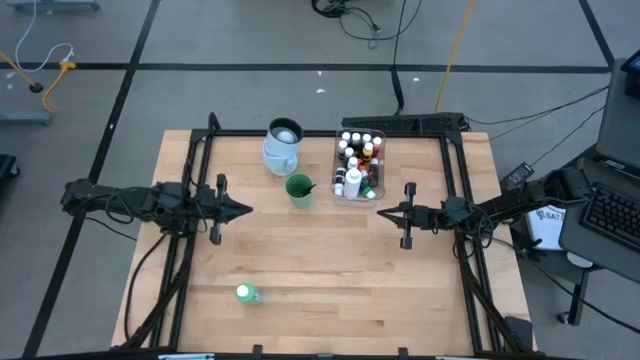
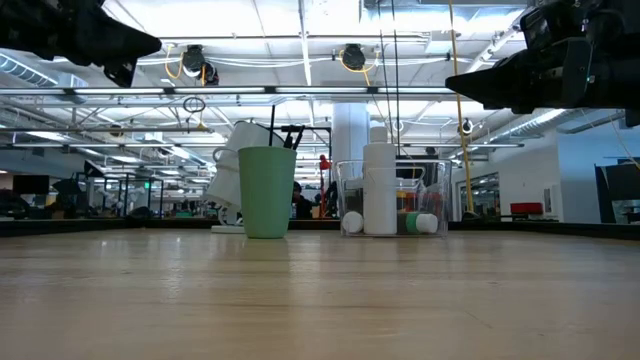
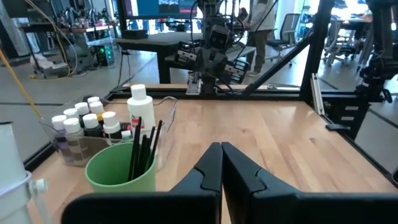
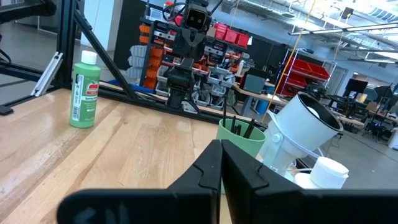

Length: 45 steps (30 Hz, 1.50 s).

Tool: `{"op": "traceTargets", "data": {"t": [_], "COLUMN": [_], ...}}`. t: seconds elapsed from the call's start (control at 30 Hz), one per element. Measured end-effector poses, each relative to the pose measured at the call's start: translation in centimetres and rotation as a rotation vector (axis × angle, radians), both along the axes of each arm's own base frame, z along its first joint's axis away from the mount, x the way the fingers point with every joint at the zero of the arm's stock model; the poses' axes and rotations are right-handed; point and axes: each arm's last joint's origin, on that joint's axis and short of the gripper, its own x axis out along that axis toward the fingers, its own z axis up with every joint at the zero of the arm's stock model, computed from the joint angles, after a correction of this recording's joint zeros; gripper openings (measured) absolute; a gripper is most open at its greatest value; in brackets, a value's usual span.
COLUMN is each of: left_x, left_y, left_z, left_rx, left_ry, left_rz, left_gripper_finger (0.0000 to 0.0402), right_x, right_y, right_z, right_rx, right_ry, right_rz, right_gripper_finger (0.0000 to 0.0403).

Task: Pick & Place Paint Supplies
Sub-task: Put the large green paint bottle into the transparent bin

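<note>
Pale wood table (image 1: pixel 330 270) carries a clear tub (image 1: pixel 341 158) packed with paint bottles (image 1: pixel 352 170), beside a green cup (image 1: pixel 298 189) of brushes (image 3: pixel 143 146) and a pale-blue jug (image 1: pixel 283 146). One green bottle (image 1: pixel 247 294) stands alone near the front edge; its label print is too small to read. Left gripper (image 1: pixel 243 210) and right gripper (image 1: pixel 384 212) hover apart, fingers pressed together, holding nothing.

Bright overhead lighting, soft shadows
</note>
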Motion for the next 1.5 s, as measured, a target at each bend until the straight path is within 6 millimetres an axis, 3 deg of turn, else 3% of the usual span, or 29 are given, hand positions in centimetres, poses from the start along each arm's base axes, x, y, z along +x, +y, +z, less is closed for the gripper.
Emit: {"op": "traceTargets", "data": {"t": [0.17,0.33,0.43,0.67,0.8,0.97,1.17,1.5], "left_x": [0.1,0.9,1.9,4.8,5.6,6.7,8.6,8.3], "left_y": [-0.2,-0.9,-1.6,-3.1,-4.2,-6.2,-9.8,-12.4], "left_z": [0.8,1.9,3.9,10.8,12.8,11.5,9.0,8.5], "left_rx": [-0.023,-0.016,0.004,-0.013,-0.018,-0.016,-0.144,-0.264], "left_ry": [-0.079,0.046,0.108,0.324,0.561,0.893,1.075,1.121], "left_rz": [-0.024,-0.083,-0.060,0.040,0.018,-0.002,-0.127,-0.191], "left_gripper_finger": [0.0008,0.0004,0.0002,0.0002,0.0005,0.0033,0.0108,0.0272], "right_x": [0.0,0.0,0.0,0.0,0.0,0.0,0.0,0.0], "right_y": [0.0,0.0,0.0,0.0,0.0,0.0,0.0,0.0], "right_z": [0.0,0.0,0.0,0.0,0.0,-0.1,-0.1,-0.1], "right_rx": [0.019,0.017,0.015,0.025,0.025,0.025,0.024,0.046], "right_ry": [-0.001,-0.001,-0.001,-0.002,0.002,0.006,0.009,0.007], "right_rz": [0.002,0.002,0.001,0.002,0.002,0.002,0.002,0.004], "right_gripper_finger": [0.0002,0.0002,0.0002,0.0002,0.0002,0.0002,0.0002,0.0002]}}
